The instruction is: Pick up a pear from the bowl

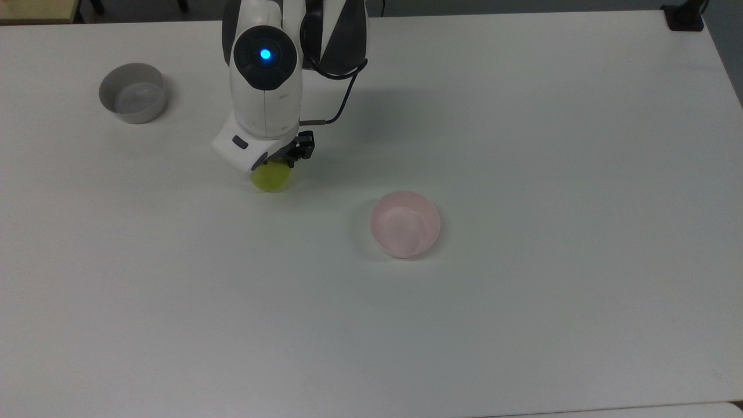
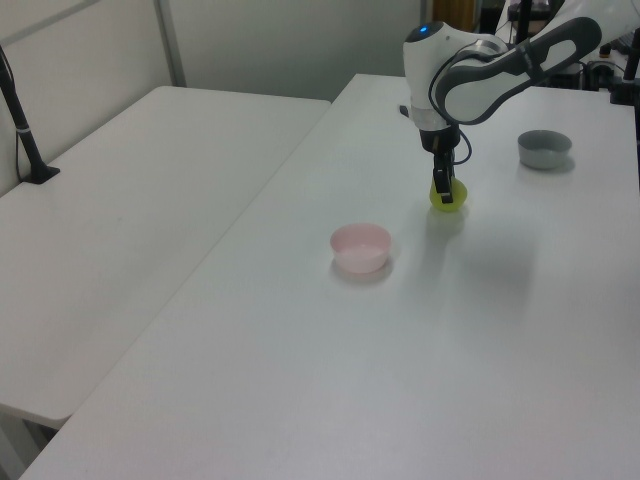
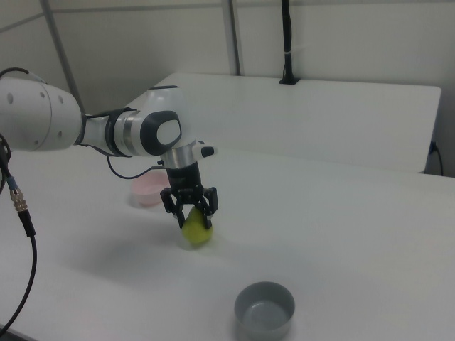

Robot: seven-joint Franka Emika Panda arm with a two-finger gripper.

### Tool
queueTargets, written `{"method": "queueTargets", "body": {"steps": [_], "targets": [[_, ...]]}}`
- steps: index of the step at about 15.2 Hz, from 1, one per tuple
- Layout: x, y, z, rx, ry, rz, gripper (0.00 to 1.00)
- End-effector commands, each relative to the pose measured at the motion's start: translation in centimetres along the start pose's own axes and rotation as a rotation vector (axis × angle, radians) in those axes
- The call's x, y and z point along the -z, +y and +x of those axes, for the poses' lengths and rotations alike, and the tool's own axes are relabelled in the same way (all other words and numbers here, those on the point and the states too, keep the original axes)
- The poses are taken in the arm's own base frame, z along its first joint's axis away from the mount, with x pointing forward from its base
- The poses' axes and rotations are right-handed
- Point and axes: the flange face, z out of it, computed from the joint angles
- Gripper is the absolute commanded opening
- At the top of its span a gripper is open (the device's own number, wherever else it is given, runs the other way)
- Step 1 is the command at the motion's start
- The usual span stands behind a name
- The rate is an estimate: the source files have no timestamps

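Observation:
The yellow-green pear (image 1: 271,177) is held at its top by my gripper (image 1: 280,165), which is shut on it. The pear (image 3: 197,231) hangs very low over the white table, and I cannot tell whether it touches the surface. In the top view the arm's wrist covers most of the gripper and the pear's upper half. The pale pink bowl (image 1: 405,224) stands empty, below and to the right of the pear in the top view, well apart from it. In the left view the gripper (image 2: 446,194) and pear (image 2: 447,198) are to the right of and behind the pink bowl (image 2: 360,247).
A grey-white bowl (image 1: 133,93) stands empty at the top view's upper left, also seen as the grey bowl (image 3: 265,309) in the right view's foreground. A second white table (image 2: 130,200) adjoins on the left view's left. A black post (image 2: 22,125) stands there.

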Motion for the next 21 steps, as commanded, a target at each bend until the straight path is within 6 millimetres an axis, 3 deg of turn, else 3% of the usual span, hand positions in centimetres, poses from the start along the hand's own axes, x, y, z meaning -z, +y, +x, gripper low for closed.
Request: {"method": "queueTargets", "body": {"steps": [1,5,10,13,16,21], "targets": [[0.7,0.2,-0.3,-0.002,0.016,-0.021,1.00],[3.9,0.9,-1.1,-0.013,0.063,-0.027,1.00],[12.5,2.6,-5.0,-0.101,0.115,-0.012,1.00],[15.9,2.9,-7.6,-0.138,0.096,-0.003,1.00],[18.0,2.9,-9.1,-0.166,0.115,0.024,1.00],[18.6,4.5,-9.6,-0.178,0.132,0.042,1.00]]}}
